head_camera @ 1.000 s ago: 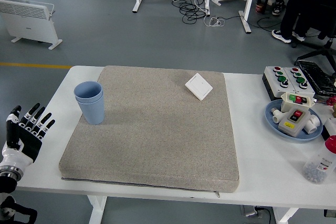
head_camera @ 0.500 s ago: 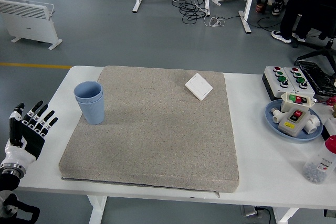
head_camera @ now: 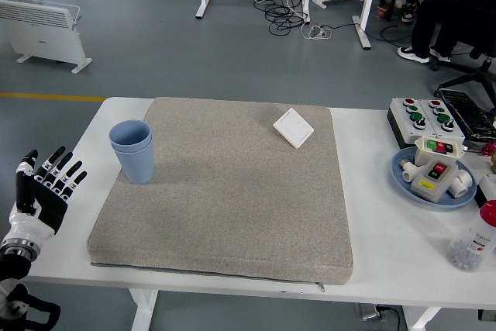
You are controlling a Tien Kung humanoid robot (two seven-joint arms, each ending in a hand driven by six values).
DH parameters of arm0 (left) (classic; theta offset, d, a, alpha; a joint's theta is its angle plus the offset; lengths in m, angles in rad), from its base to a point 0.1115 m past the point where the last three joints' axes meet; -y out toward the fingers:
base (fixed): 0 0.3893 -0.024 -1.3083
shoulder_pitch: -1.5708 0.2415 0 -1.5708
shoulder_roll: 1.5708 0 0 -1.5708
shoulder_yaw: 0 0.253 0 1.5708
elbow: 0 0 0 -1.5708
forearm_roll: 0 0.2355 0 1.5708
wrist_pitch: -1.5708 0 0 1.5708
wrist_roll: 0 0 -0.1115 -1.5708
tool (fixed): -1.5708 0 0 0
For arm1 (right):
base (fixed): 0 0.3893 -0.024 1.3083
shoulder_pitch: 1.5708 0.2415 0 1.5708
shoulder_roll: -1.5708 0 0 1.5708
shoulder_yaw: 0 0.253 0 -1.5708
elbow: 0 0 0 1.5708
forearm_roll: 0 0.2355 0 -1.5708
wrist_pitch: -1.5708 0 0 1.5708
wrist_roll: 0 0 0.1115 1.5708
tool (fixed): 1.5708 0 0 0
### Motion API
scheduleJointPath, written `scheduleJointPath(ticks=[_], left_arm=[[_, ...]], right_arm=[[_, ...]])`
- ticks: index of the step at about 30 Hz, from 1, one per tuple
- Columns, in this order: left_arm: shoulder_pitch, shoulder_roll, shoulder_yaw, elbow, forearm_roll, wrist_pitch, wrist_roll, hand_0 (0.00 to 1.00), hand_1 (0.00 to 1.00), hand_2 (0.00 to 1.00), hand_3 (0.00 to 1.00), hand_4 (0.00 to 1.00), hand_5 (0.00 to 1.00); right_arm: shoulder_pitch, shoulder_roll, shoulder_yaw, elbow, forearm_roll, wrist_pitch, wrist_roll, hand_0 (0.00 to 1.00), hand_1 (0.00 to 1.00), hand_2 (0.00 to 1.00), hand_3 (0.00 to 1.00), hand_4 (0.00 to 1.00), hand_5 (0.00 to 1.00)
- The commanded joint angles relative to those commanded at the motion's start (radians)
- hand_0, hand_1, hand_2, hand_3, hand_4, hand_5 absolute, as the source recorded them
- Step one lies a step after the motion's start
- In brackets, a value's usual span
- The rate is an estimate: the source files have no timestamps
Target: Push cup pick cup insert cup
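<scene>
Fingers (head_camera: 68, 172) of the left hand (head_camera: 43, 191) are spread and straight, holding nothing; the hand sits at the table's left edge, palm side toward the middle, well apart from the cups. Right hand is not in view. Blue cups (head_camera: 133, 151) stand upright near the left edge of the grey mat (head_camera: 232, 199), looking like two already nested, one rim showing just above the other. Likely thin plastic: light, stiff enough to hold shape, smooth walls so a bit slippery, and easy to tip if pushed high. Best hold looks like a wrap around the mid wall, thumb opposite the fingers, below the rim; a push should go low near the base. Mat is soft and textured, so sliding may drag. Further out: white switch plate (head_camera: 294, 127) at the mat's far right, button box (head_camera: 425, 118), blue plate (head_camera: 404, 170) with switch parts, small bottle (head_camera: 473, 242), all on the white table (head_camera: 403, 246).
</scene>
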Motion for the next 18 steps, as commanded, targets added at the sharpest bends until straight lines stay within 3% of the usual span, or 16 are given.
scheduleJointPath(ticks=[18], left_arm=[[0.003, 0.003, -0.001, -0.001, -0.005, 0.007, 0.003, 0.85, 0.864, 0.917, 0.828, 0.623, 0.998]], right_arm=[[-0.005, 0.003, 0.007, 0.0, -0.003, 0.003, -0.001, 0.78, 0.701, 0.724, 0.576, 0.139, 0.476]])
